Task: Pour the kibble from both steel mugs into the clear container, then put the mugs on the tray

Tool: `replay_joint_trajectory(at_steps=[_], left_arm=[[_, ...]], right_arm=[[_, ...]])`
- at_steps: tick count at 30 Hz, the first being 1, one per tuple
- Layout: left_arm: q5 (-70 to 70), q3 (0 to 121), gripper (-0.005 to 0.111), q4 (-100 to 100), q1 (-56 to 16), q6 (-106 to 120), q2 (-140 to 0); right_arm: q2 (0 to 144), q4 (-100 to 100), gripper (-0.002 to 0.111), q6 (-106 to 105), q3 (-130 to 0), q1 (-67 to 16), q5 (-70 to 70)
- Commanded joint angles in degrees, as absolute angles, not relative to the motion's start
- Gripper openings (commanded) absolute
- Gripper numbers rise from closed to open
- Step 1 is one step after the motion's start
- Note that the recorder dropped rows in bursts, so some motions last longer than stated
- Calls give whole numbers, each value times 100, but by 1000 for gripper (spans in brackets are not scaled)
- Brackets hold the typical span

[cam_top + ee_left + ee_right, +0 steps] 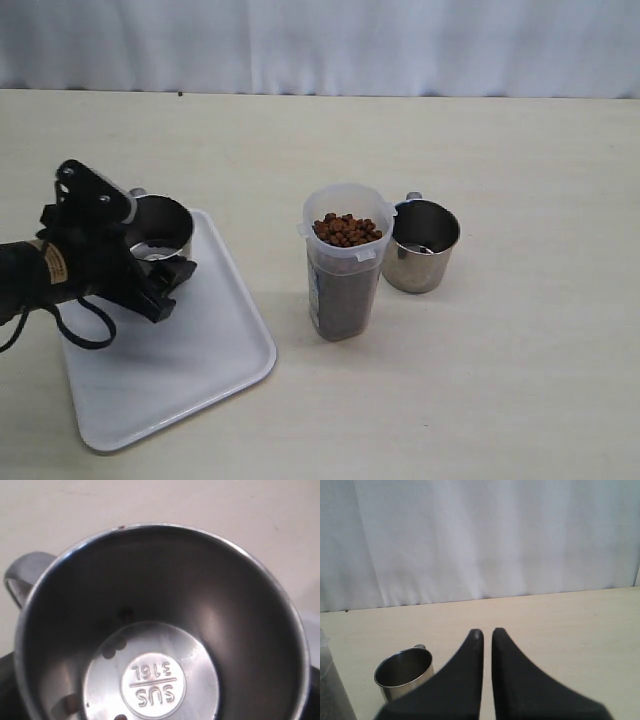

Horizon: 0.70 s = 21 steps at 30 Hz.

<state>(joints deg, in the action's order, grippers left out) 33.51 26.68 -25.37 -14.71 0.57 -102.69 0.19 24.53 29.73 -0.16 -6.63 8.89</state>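
Pale worktop (500, 380) below a white curtain (400, 40). Found the left mug (165, 225) upright at the tray's (190, 390) 11 o'clock corner, a few kibble bits left inside. Found the left pincer (160, 275) at its 6 o'clock, dark fingers flanking both walls. Could not tell whether clamped or slack, only that the jaws stood wide.

Judged the step as parking this mug. Best done by checking the base sat flat, opening fully, then backing straight out toward 8 o'clock without snagging the handle at the mug's 11 o'clock.

Saw kibble (347, 230) heaped to the rim of the container (345, 290). Saw the right mug (420, 250) just beside it at 3 o'clock, not yet on the tray. Noted the right pincer (483, 635) closed on nothing, that mug ahead of its tips and apart from them.
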Motion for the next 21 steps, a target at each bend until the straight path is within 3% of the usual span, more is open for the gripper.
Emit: replay_joint_trajectory(at_steps=[1, 3, 6, 10, 13, 21], left_arm=[[3534, 3150, 1, -3288, -1454, -304, -10812], [3525, 3313, 7, -3275, -1454, -387, -10955], [3525, 3453, 29, -3220, -1454, -534, -11144], [3441, 3477, 77, -2871, -1454, -534, -11149], [3123, 3477, 100, -2582, -1454, -534, -11094], [2124, 3440, 105, -2592, -1465, -1139, -10039]], right_arm=[[0, 2443, 5, 2966, 0, -687, 907], [0, 2443, 5, 2966, 0, -687, 907], [0, 2443, 5, 2966, 0, -687, 907], [0, 2443, 5, 2966, 0, -687, 907], [0, 2443, 5, 2966, 0, -687, 907], [0, 2443, 5, 2966, 0, -687, 907]])
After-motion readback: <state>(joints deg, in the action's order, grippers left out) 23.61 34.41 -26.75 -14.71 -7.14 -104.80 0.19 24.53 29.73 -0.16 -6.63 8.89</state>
